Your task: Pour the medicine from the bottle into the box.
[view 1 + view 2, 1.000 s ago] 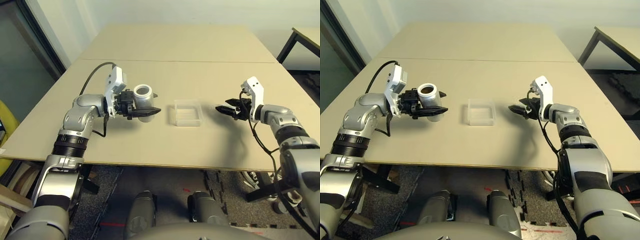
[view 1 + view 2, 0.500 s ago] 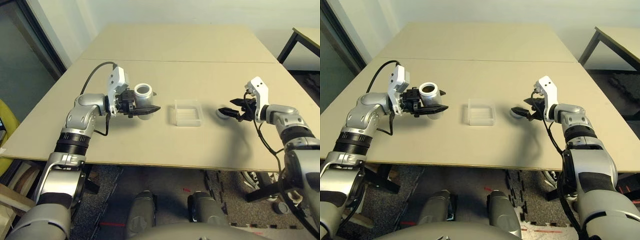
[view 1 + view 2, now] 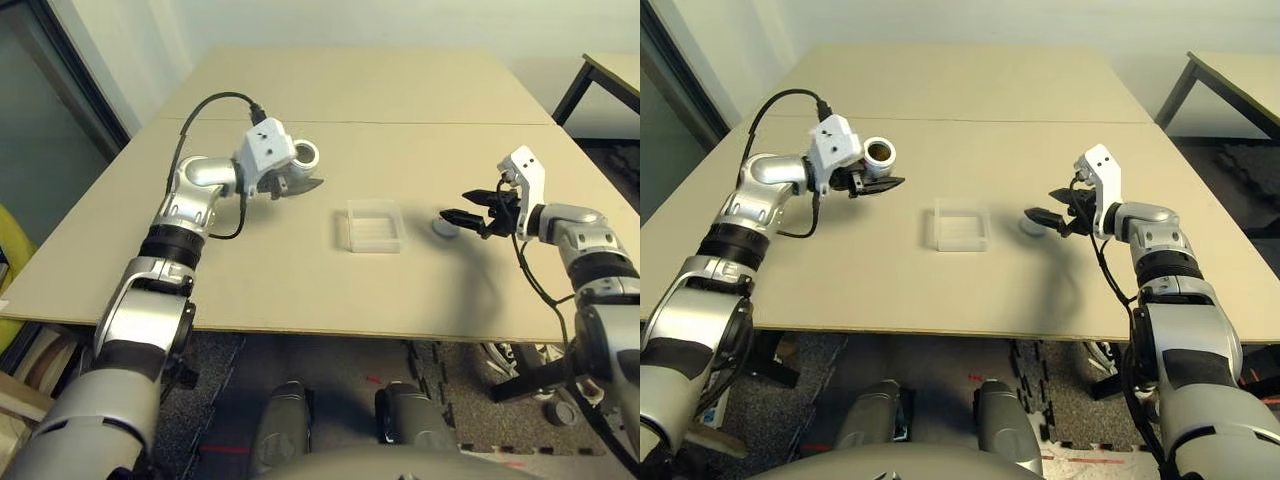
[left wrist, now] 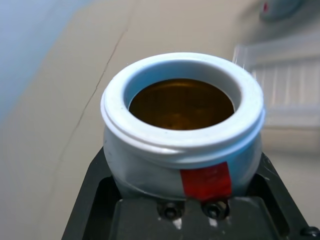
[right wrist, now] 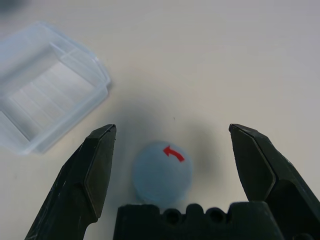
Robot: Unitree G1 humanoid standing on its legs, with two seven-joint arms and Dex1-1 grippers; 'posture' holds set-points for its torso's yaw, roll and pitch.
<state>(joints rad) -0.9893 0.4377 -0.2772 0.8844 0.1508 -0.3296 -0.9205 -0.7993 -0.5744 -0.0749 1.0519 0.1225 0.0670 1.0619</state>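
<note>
The bottle [image 3: 305, 155], a small grey-white cylinder with a red band, is held above the table's left half with my left gripper [image 3: 297, 178] shut on it. Its mouth is uncapped, and the left wrist view shows amber contents inside the bottle [image 4: 182, 125]. The clear box [image 3: 374, 226] lies flat at the table's middle, to the right of the bottle and apart from it. My right gripper [image 3: 458, 207] is open just right of the box, its fingers [image 5: 100, 170] spread either side of a small round grey cap [image 5: 162, 172] that rests on the table.
The cap [image 3: 444, 227] lies a short way right of the box. A seam [image 3: 400, 123] crosses the tan tabletop behind the arms. Another table's edge and dark leg [image 3: 585, 85] stand at the far right.
My left arm has swung the bottle back, away from the front edge, turning its mouth toward the camera. My right gripper has let the cap down beside the box and opened.
</note>
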